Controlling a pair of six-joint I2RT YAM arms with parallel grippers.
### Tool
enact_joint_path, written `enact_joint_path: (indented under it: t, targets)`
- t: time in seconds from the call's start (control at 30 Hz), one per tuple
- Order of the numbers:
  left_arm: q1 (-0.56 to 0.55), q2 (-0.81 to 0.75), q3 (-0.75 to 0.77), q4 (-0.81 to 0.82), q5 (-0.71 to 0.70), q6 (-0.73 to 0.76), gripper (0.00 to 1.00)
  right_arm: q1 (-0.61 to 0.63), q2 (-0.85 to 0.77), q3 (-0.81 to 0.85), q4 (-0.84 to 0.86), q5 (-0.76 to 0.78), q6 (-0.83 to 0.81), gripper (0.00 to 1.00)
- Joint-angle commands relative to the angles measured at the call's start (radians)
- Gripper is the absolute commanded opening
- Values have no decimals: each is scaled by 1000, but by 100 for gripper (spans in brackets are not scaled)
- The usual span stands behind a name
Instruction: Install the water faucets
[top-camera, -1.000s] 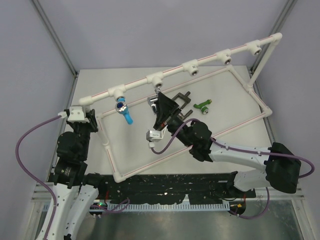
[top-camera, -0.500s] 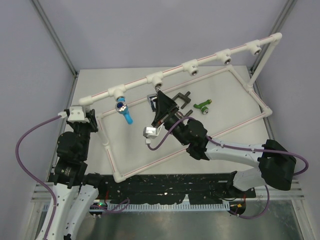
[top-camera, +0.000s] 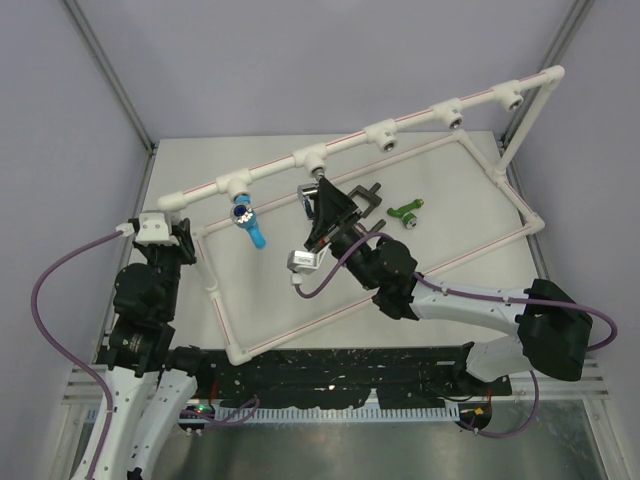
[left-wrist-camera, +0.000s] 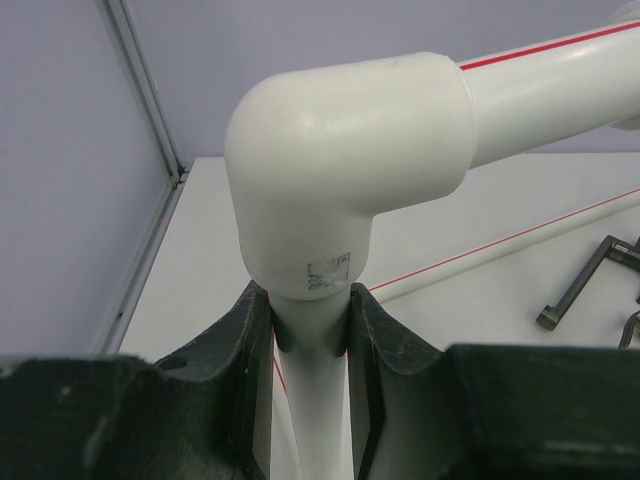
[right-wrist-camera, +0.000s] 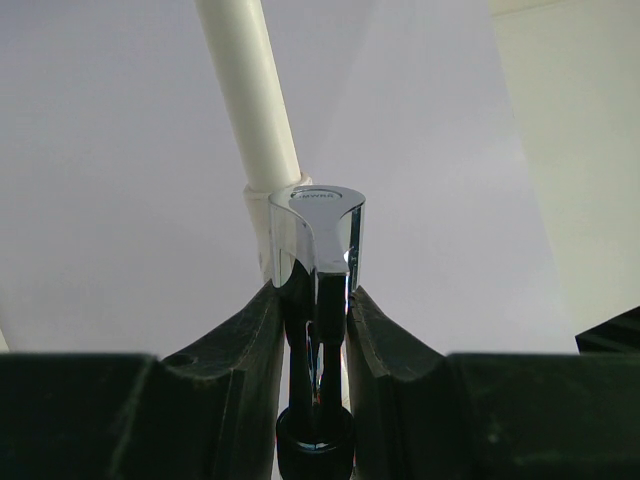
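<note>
chrome faucet, clamped in right gripper, hangs near its socket and likely needs threading in; left gripper pinches the pipe frame.

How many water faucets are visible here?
4. Blue faucet hangs from the leftmost socket of the pipe frame; chrome faucet is in the right gripper, by the next socket; dark faucet and green faucet lie on the table. Another may hide under that gripper.
</note>
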Motion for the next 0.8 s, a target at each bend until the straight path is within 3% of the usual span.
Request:
enact_joint_path:
  t: [0.0,0.77]
  targets:
    - [-14,27,-12,-47,44,30,0,-6,-41,60,99,9,-16,5]
    - [-25,25,-15,-43,58,31,0,-31,-27,63,-27,-7,63,5]
